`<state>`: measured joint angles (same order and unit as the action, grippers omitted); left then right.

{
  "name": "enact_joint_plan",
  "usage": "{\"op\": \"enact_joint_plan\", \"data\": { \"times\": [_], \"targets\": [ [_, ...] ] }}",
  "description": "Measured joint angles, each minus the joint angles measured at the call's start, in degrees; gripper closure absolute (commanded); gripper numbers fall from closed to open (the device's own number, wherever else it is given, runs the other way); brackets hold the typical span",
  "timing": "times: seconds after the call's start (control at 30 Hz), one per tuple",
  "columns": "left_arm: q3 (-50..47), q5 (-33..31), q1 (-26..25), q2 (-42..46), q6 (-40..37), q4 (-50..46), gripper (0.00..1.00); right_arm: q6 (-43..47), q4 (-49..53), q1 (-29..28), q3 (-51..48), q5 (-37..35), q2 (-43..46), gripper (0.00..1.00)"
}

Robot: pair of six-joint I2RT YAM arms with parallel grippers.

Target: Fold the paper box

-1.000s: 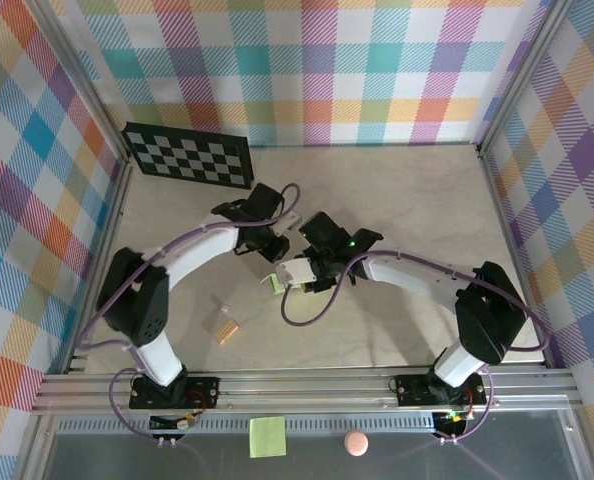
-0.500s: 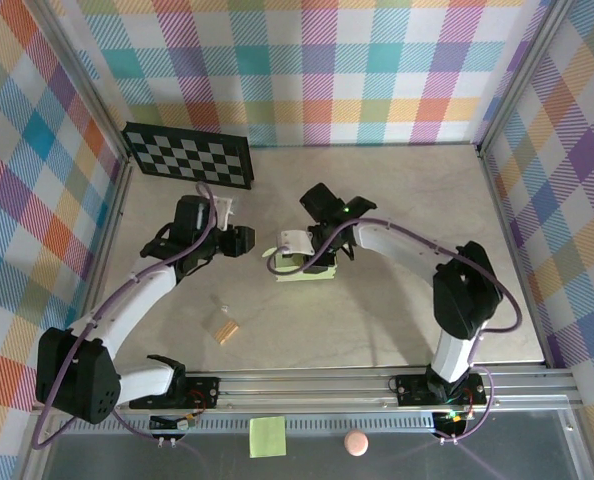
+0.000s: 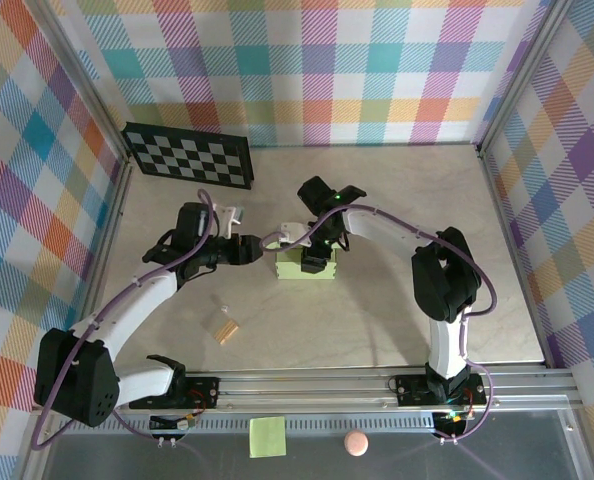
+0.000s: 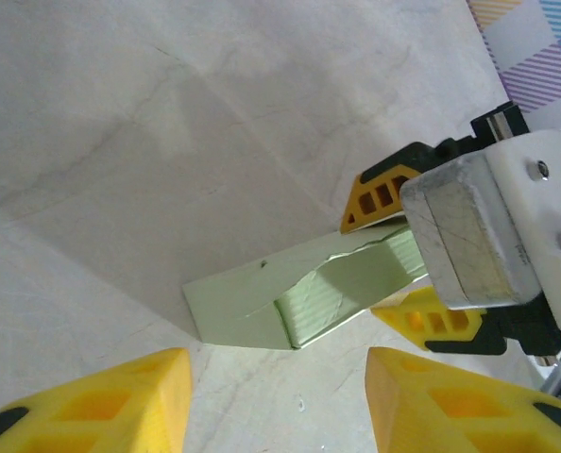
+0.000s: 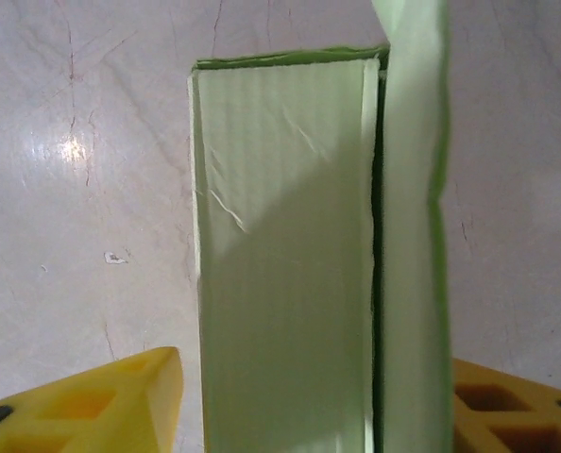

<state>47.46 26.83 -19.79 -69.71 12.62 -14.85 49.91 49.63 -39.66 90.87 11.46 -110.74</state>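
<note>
Paper box (image 3: 307,272) sits near the centre of the tabletop (image 3: 407,200), lying as a long, part-folded block.

Changes: a second ago both my arms were bunched over it. My left arm has since swung off to the left, and the box now sits a little farther right. In the last half second little has shifted, though the left end effector (image 3: 247,249) has edged nearer the box's left end. It is just beside the box, fingers (image 4: 92,406) spread, with nothing between them.

The right end effector (image 3: 314,255) is down over the box with its fingers (image 5: 92,406) apart, one on each side. A sliver of tabletop shows between one finger and the box wall, so I see no pinch.

Around: a checkerboard (image 3: 187,155) lies at the far left. A tan block (image 3: 225,327) sits near-left, well apart from the box. A sticky note (image 3: 268,437) and a pink ball (image 3: 355,443) rest on the grey ledge (image 3: 127,440) before my bases.

In the way: seen from the left wrist, the right end effector covers the box's far end.

Hidden: from above, the right end effector hides part of the box's top. From the right wrist, the frame edge cuts off one end of the box. A flap stands along one side, and I cannot tell whether the finger there touches it.
</note>
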Motion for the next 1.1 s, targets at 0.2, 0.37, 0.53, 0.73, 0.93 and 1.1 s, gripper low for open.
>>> {"op": "enact_joint_plan", "data": {
  "times": [0.2,0.37,0.53,0.73,0.93,1.1],
  "targets": [
    [0.83,-0.66,-3.65,-3.19,-0.02,-2.36,0.54,-0.72,0.02,1.05,-0.2,0.96,1.77,0.35],
    [2.14,-1.84,-5.44,-5.7,0.0,-3.06,0.58,-1.27,-0.07,3.02,-1.09,2.34,7.26,0.37],
    [4.48,-2.47,-6.6,-8.37,-0.02,-2.99,0.63,-1.25,-0.28,5.97,-3.3,2.75,10.95,0.41],
    [5.77,-2.93,-7.02,-11.37,0.02,-2.99,0.71,-1.03,-0.2,9.03,-5.84,2.69,11.15,0.49],
    [6.05,-4.48,-7.23,-13.46,-0.02,-3.21,0.72,-0.98,-0.26,10.05,-5.99,2.51,10.86,0.52],
    [6.32,-4.87,-7.26,-14.36,0.07,-3.26,0.77,-0.79,-0.61,10.05,-6.51,2.54,10.03,0.55]
  ]
}}
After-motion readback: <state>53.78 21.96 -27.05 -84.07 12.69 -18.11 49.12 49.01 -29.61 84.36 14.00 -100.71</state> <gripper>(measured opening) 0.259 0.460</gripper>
